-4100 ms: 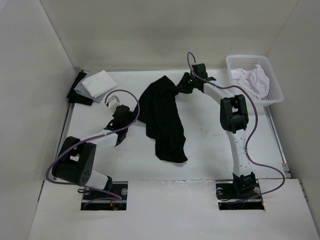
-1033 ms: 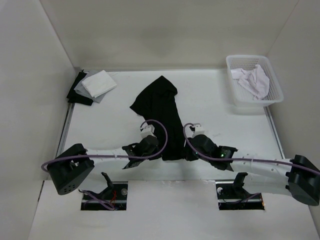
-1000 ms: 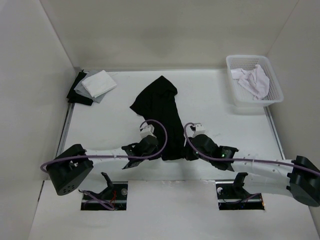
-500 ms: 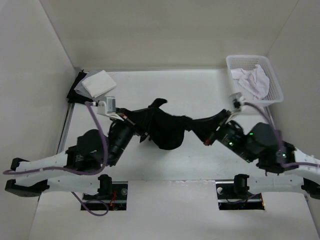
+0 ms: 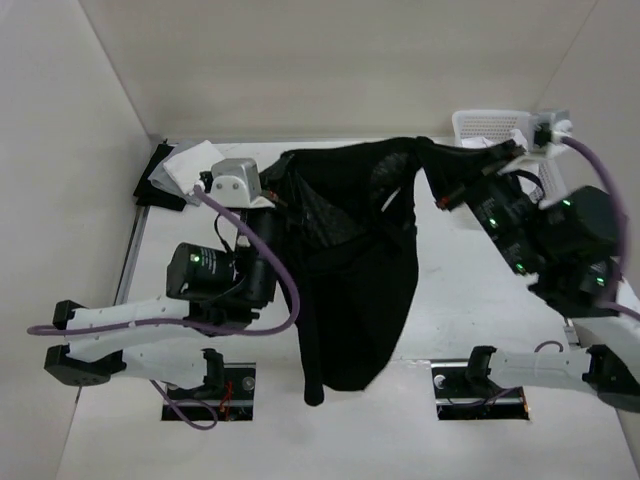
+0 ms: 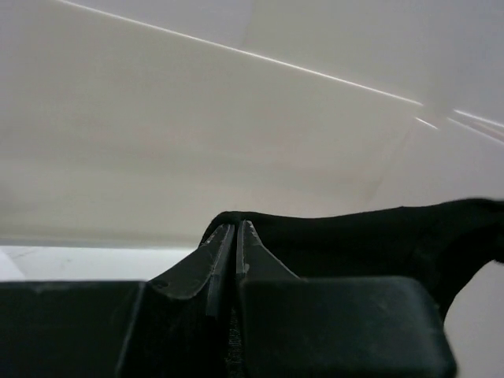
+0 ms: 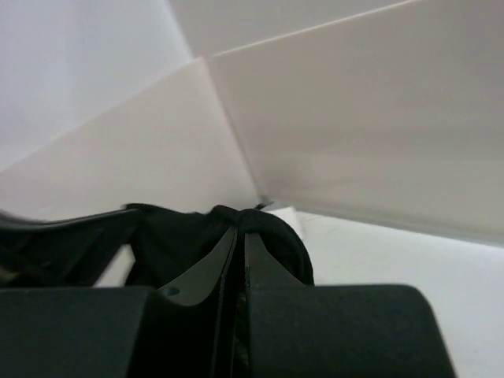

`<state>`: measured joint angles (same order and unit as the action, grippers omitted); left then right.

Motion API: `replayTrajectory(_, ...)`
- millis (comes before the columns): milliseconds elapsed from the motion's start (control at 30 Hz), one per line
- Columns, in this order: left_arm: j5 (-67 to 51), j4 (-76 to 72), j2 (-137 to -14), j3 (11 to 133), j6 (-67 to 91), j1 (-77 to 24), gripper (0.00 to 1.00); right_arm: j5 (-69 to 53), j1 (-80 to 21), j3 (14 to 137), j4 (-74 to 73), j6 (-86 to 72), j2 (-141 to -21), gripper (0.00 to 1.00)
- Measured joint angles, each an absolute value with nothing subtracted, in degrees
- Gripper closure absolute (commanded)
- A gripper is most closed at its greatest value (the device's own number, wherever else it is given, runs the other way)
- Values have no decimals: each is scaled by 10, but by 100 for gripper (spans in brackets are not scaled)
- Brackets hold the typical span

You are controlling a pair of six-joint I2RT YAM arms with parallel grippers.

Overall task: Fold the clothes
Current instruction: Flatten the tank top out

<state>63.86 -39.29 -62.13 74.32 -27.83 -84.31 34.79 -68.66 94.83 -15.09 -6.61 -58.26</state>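
Currently the left gripper (image 6: 236,230) and the right gripper (image 7: 239,233) are both closed on the upper edge of the black garment (image 5: 352,270), which hangs spread between them above the middle of the table (image 5: 470,290), lower end toward the near side

The black shirt (image 5: 350,270) hangs spread between the left gripper (image 5: 279,172) at ten o'clock and the right gripper (image 5: 436,168) at two o'clock. Both pinch its top edge, and its tail droops toward six o'clock.
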Motion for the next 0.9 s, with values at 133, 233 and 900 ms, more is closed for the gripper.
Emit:
replayTrajectory(133, 642, -433, -636, 698, -278, -736, 97, 203, -474, 875, -119, -128, -620, 94)
replayTrajectory(233, 639, -415, -666, 633, -205, -657, 96, 86, -344, 838, -79, -185, -715, 94)
replayTrajectory(900, 350, -44, -939, 681, 251, -268, 67, 6, -288, 672, -12, -321, -922, 97)
